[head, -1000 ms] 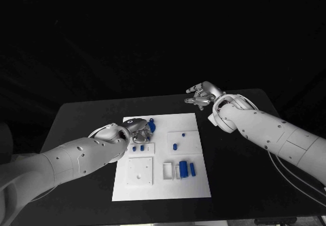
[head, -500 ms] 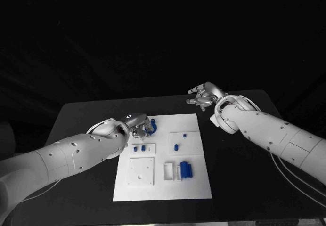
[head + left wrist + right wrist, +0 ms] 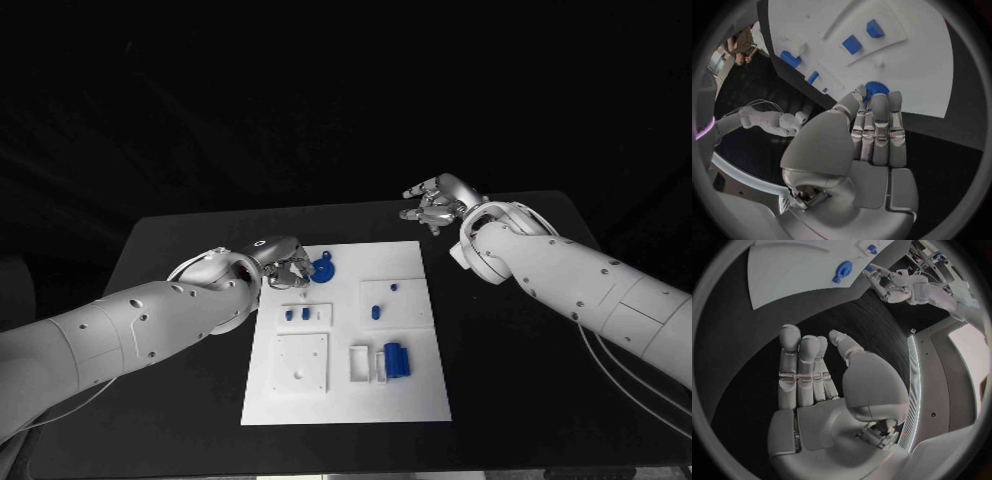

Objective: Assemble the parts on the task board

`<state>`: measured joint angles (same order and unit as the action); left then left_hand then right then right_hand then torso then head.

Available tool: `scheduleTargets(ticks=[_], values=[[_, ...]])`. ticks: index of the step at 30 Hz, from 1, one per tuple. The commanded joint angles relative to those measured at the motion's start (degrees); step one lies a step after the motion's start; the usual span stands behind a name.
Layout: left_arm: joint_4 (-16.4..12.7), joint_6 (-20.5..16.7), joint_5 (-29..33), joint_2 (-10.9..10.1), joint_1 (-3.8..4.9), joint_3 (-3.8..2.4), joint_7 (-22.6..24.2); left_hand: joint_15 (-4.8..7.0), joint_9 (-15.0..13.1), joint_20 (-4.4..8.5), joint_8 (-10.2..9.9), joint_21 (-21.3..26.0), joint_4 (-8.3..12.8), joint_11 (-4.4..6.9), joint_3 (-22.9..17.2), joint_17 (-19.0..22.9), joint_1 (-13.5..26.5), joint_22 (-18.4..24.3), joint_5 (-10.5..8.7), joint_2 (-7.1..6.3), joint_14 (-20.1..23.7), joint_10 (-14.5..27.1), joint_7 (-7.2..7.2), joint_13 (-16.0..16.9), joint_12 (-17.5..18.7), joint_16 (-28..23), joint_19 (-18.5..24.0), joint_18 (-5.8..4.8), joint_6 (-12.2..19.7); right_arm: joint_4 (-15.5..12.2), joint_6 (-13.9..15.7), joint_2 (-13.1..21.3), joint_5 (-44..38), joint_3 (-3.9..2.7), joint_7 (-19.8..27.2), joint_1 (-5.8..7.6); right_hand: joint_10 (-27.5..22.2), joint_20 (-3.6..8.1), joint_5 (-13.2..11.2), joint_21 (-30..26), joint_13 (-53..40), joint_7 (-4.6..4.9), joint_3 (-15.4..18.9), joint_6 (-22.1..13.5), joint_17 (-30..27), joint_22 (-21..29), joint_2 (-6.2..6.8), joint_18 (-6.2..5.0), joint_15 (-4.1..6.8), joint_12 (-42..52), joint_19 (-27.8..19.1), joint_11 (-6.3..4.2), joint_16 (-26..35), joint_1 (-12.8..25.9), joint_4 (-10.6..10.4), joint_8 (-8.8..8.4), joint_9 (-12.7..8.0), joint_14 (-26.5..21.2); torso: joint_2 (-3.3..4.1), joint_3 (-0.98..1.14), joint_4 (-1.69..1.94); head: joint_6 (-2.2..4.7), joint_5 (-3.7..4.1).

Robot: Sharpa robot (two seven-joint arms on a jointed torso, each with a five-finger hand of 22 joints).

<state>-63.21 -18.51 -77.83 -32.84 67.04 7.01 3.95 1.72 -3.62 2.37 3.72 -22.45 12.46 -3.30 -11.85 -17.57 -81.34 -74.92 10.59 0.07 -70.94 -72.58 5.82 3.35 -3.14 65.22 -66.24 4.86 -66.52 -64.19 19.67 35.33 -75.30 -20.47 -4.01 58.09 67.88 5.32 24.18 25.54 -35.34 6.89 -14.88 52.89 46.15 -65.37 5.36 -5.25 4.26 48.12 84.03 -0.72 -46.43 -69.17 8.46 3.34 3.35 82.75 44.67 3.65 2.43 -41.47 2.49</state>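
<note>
I saw the blue gear (image 3: 325,268) lying flat, upper left of the board (image 3: 346,395); left hand (image 3: 289,270) beside it, fingertips holding a small blue piece; right hand (image 3: 437,203) spread, empty.

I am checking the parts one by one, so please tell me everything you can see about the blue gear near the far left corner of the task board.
The blue gear is a small round piece with fine teeth round its rim and looks like plastic. It sits at the far left part of the white task board. In the left wrist view the left robot hand has its fingertips at the gear, covering its near edge; whether they touch it I cannot tell.
</note>
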Motion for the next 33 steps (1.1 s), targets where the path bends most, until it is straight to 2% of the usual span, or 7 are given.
scheduleTargets(ticks=[1, 8, 20, 33], values=[[-0.01, 0.45, 0.60, -0.22, 0.08, -0.03, -0.14, -0.15, -0.07, 0.29, -0.14, 0.19, 0.03, 0.15, 0.42, -0.05, -0.27, -1.13, 0.07, 0.41, -0.41, -0.24, 0.16, 0.06, -0.24, -0.30, -0.05, 0.97, -0.37, -0.13, -0.59, 0.03, 0.03, -0.02, 0.48, -0.02, -0.35, 0.44, 0.37, 0.07, 0.05, -0.11, -0.06, 0.45, -0.06, 0.05, -0.20, -0.85, 0.40, 0.24, 2.43, 0.14, 0.26, 0.57, -0.17, 0.06, 0.09, 0.19, 0.01, -0.02, -0.07, -0.08, -0.19], [0.48, 0.69, 0.82, -0.30, -0.09, 0.00, -0.06, -0.15, -0.07, 0.29, -0.14, 0.19, 0.03, 0.15, 0.42, -0.05, -0.27, -1.13, 0.07, 0.41, -0.41, -0.24, 0.16, 0.06, -0.24, -0.30, -0.05, 0.97, -0.37, -0.11, -0.58, 0.03, 0.04, -0.02, 0.51, -0.02, -0.35, 0.44, 0.37, 0.07, 0.05, -0.11, -0.06, 0.45, -0.06, 0.05, -0.20, -0.85, 0.40, 0.24, 2.43, 0.14, 0.26, 0.57, -0.17, 0.06, 0.09, 0.19, 0.05, 0.00, -0.09, -0.20, -0.33], [1.40, 0.94, 0.91, -0.04, -1.28, 0.02, 0.39, -0.17, -0.06, 0.28, -0.14, 0.38, 0.01, 0.11, 0.54, -0.16, -0.36, -1.16, 0.09, 0.36, -0.37, -0.13, 0.19, 0.06, -0.23, -0.48, -0.07, 0.95, -0.25, -0.10, -0.55, 0.04, 0.04, -0.02, 0.56, -0.03, -0.35, 0.44, 0.37, 0.07, 0.05, -0.11, -0.06, 0.45, -0.06, 0.05, -0.20, -0.85, 0.40, 0.24, 2.43, 0.14, 0.26, 0.57, -0.17, 0.06, 0.09, 0.19, 0.02, 0.07, -0.17, -0.33, -0.43], [1.52, 1.36, 1.05, 0.01, -1.93, 0.07, 0.61, -0.18, -0.06, 0.28, -0.15, 0.39, 0.05, 0.07, 0.50, -0.19, -0.38, -1.18, 0.13, 0.38, -0.33, -0.04, 0.20, 0.05, -0.22, -0.51, -0.04, 0.96, -0.22, -0.12, -0.51, 0.11, 0.05, -0.02, 0.56, -0.04, -0.35, 0.44, 0.37, 0.07, 0.05, -0.11, -0.06, 0.45, -0.06, 0.05, -0.20, -0.85, 0.40, 0.24, 2.43, 0.14, 0.26, 0.57, -0.17, 0.06, 0.09, 0.19, 0.01, 0.07, -0.16, -0.32, -0.35]])
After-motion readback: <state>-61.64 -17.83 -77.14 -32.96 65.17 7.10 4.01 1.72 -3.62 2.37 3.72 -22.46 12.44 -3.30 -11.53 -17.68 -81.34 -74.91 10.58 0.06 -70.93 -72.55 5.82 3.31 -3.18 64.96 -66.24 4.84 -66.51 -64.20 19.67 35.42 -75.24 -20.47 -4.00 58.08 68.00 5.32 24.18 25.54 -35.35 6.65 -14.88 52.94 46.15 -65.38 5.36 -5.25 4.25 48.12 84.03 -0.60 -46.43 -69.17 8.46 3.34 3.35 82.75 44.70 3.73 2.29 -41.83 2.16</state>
